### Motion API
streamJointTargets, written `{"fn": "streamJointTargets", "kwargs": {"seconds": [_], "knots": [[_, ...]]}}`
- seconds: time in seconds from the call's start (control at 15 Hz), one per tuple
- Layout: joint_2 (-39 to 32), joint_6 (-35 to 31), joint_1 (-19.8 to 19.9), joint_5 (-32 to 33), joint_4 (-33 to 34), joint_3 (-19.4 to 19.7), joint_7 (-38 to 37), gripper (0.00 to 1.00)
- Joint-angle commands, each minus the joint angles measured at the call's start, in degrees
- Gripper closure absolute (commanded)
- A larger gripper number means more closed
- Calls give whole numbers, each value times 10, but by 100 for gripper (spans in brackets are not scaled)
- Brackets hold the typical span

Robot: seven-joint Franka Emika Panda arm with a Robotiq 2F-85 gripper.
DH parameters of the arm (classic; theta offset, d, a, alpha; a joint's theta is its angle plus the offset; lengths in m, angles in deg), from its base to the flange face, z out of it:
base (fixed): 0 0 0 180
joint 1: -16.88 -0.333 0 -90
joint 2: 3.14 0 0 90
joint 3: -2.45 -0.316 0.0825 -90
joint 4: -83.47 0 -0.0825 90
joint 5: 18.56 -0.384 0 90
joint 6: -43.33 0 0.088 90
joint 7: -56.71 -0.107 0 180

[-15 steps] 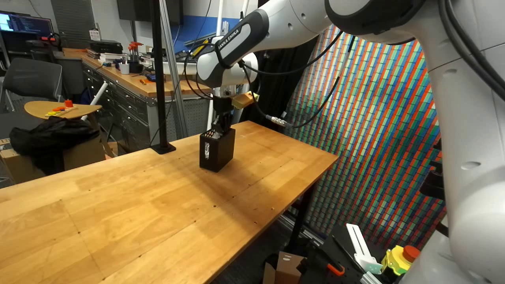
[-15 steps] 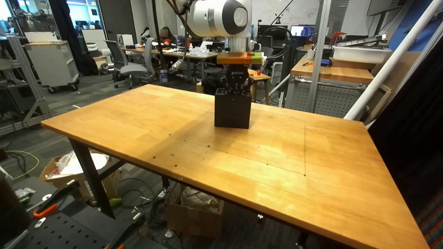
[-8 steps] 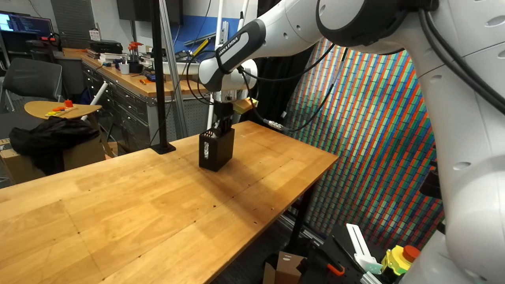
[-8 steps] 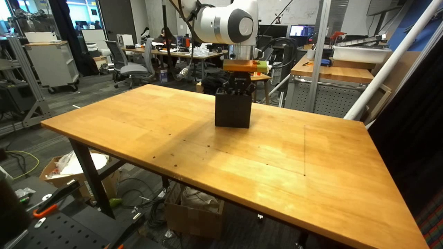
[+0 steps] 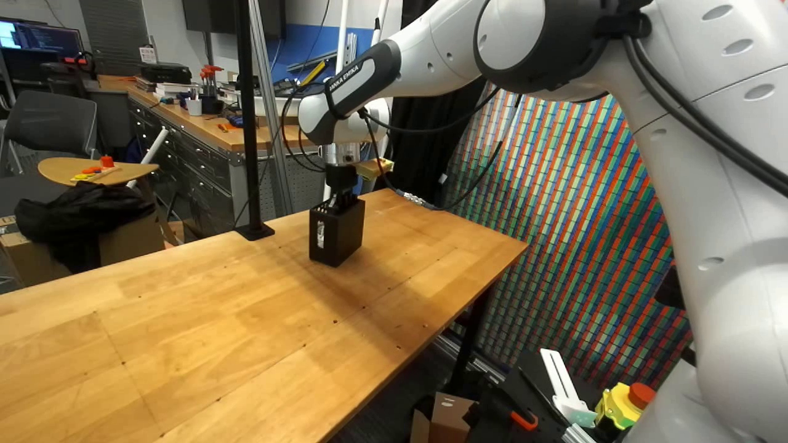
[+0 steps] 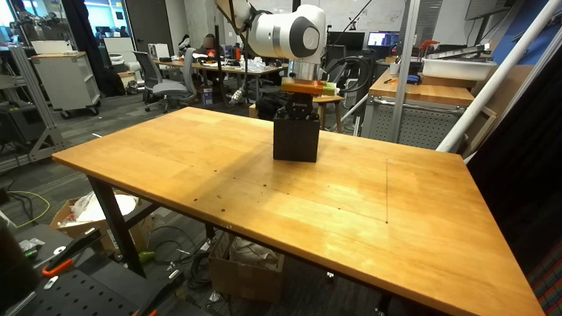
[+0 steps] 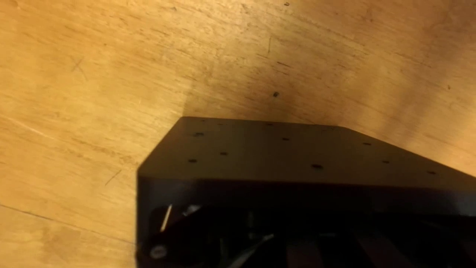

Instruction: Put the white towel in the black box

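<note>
Insertion looks nearly done: my Robotiq gripper (image 5: 343, 199), fingers closed, reaches down into the perforated black box (image 5: 345, 237), and the white towel (image 5: 321, 234), I think, is what shows pale through its side. Next I should lift straight out.

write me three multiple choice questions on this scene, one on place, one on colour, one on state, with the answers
1. Where is the black box relative to the wooden table?
A. underneath it
B. on top of it
C. held in the air above it

2. What colour is the round button on the yellow housing?
A. blue
B. green
C. red

3. How does the black box stand?
A. upright
B. tipped on its side
C. upside down

1 B: its base rests on the wooden table in both exterior views.
2 C: the round button shows red in an exterior view.
3 A: its base lies flat and the gripper reaches into its open top.
</note>
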Motion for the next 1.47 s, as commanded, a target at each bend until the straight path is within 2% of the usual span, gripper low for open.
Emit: {"fn": "streamJointTargets", "kwargs": {"seconds": [0.0,0.47,1.33,1.4], "knots": [[-21,32,-1,-5,23,1,0,100],[72,-9,-6,0,-53,6,-30,100],[298,-109,-15,9,-245,30,-70,99],[253,-75,-12,-2,-189,29,-52,98]]}}
